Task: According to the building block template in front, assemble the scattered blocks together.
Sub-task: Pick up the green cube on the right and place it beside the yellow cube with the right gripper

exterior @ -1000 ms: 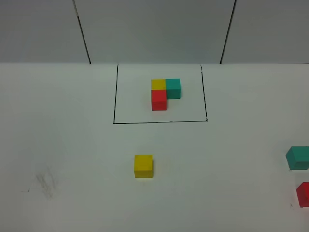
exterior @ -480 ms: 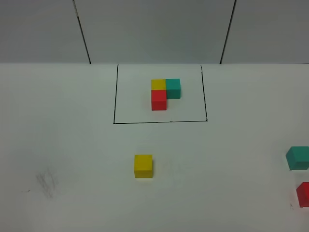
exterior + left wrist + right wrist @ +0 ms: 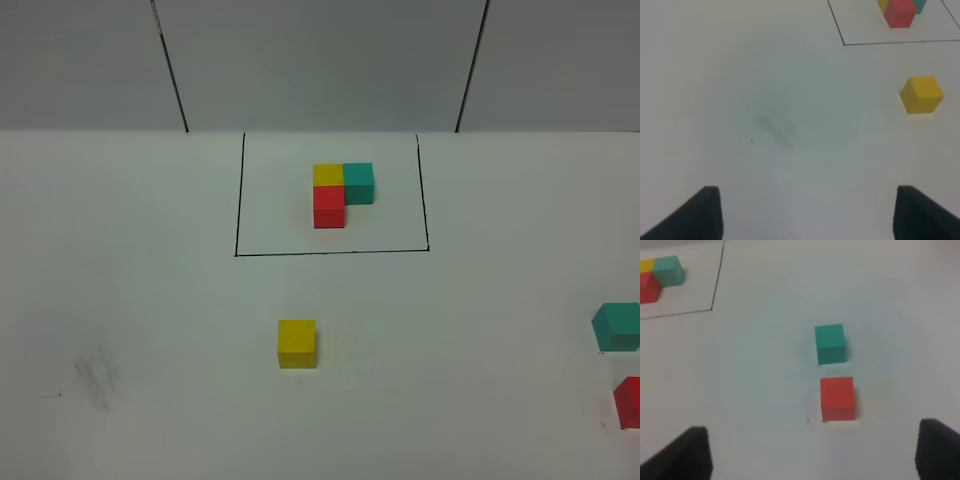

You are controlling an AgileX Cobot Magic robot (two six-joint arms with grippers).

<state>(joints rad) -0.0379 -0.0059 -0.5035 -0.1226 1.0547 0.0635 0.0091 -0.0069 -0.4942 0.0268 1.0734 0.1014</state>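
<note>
The building block template (image 3: 340, 190) is a joined yellow, teal and red L inside a thin black drawn rectangle at the back middle of the white table. It also shows as the template (image 3: 900, 12) and the template (image 3: 660, 277) in the wrist views. The yellow cube (image 3: 297, 343) stands alone nearer the front, also seen as the yellow cube (image 3: 921, 94). At the right edge sit the teal cube (image 3: 617, 326) and the red cube (image 3: 629, 400), apart from each other. My left gripper (image 3: 810, 212) is open over bare table. My right gripper (image 3: 812, 447) is open, short of the red cube (image 3: 837, 398) and teal cube (image 3: 830, 342). Neither gripper shows in the high view.
A faint grey smudge (image 3: 95, 380) marks the table at the front left, seen as the smudge (image 3: 775, 125) ahead of the left gripper. A grey panelled wall (image 3: 320, 60) with dark seams closes the far side of the table.
</note>
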